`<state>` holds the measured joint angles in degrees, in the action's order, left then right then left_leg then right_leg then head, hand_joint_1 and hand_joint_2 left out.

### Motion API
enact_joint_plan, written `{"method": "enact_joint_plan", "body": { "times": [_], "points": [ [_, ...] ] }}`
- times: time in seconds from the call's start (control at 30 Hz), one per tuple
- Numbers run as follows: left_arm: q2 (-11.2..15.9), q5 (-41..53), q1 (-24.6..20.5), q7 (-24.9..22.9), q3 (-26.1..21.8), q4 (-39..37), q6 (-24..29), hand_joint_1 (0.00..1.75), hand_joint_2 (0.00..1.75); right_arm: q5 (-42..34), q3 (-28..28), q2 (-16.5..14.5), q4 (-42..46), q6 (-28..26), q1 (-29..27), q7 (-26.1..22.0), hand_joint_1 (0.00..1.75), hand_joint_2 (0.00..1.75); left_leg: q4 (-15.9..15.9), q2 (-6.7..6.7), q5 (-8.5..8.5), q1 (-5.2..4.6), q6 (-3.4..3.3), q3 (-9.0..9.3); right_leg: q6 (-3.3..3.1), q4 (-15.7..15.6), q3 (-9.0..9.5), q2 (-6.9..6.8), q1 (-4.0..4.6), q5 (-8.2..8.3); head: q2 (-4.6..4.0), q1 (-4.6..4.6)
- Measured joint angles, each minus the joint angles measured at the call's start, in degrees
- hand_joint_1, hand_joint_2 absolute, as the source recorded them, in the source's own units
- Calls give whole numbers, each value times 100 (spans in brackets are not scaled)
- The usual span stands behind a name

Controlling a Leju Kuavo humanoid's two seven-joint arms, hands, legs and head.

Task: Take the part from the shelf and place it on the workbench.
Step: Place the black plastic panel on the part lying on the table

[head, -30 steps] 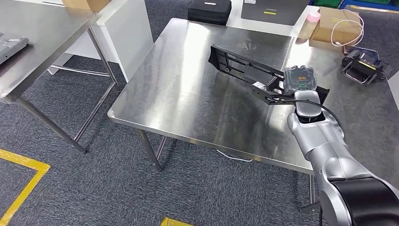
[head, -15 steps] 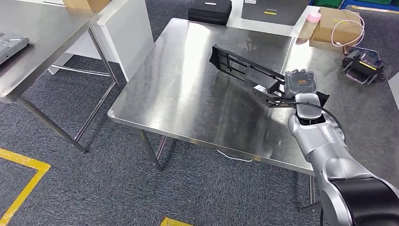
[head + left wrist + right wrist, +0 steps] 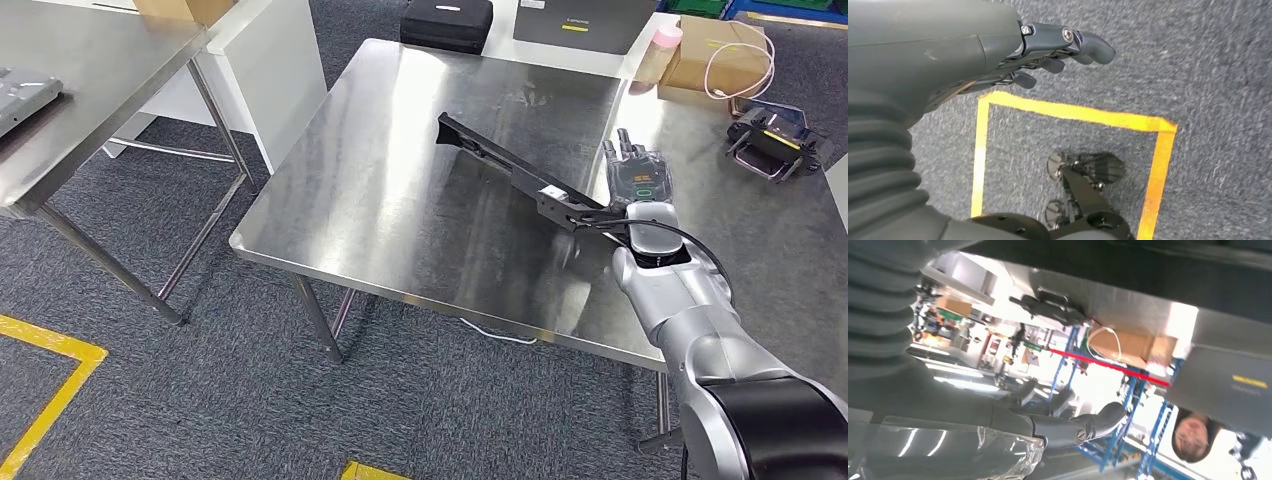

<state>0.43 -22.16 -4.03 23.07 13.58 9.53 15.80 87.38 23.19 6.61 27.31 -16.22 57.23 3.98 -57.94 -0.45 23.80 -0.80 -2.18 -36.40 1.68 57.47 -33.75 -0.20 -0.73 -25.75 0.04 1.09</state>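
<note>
The part point(image 3: 500, 160) is a long black plastic frame. It shows edge-on, slanting across the steel workbench point(image 3: 400, 210), with its near end beside my right wrist. My right hand point(image 3: 637, 172) is just right of that end, back up, fingers stretched out away from me. In the right wrist view the part point(image 3: 1148, 270) is a dark band, and the grey thumb point(image 3: 1088, 426) stands well apart from it, touching nothing. I cannot tell whether the part lies fully on the bench. My left hand point(image 3: 1058, 45) hangs over the carpet, fingers loosely bent, holding nothing.
On the far right of the bench are a cardboard box with a pink cable point(image 3: 715, 50), a pink-capped bottle point(image 3: 660, 48) and a black-and-yellow device point(image 3: 775, 140). A black case point(image 3: 445, 20) sits behind the bench. A second steel table point(image 3: 90, 90) stands left. A person point(image 3: 1193, 440) is beyond the bench.
The part has turned from a broad face-up pose to edge-on and no longer reaches past my right hand. The hand's fingers now show stretched out beyond it.
</note>
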Motion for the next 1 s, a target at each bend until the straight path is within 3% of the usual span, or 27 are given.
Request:
{"method": "enact_joint_plan", "body": {
  "times": [0.67, 0.8, 1.0],
  "points": [
    [3, 58, -2, -218, 54, 1, -323, 0, 0, 1, -57, 30, -81, 176, -11, 103, 0, 0, 0, 1, 0, 1, 0, 0, 0, 0, -1, 1, 0, 0, 0, 0],
    [3, 51, -2, -236, 54, 2, -378, 0, 0, -19, -131, 25, -108, 582, -8, 91, 0, 0, 0, 0, 0, 1, 0, 1, 0, 0, 1, 0, 0, 0, 0, 0],
    [7, 48, -3, -326, 54, 2, -393, 0, 0, -556, -515, -16, -226, 1732, 2, -304, 0, 0, 0, 0, 0, 0, 0, 1, 0, 0, 1, 0, 0, 0, 0, -1]
  ]
}}
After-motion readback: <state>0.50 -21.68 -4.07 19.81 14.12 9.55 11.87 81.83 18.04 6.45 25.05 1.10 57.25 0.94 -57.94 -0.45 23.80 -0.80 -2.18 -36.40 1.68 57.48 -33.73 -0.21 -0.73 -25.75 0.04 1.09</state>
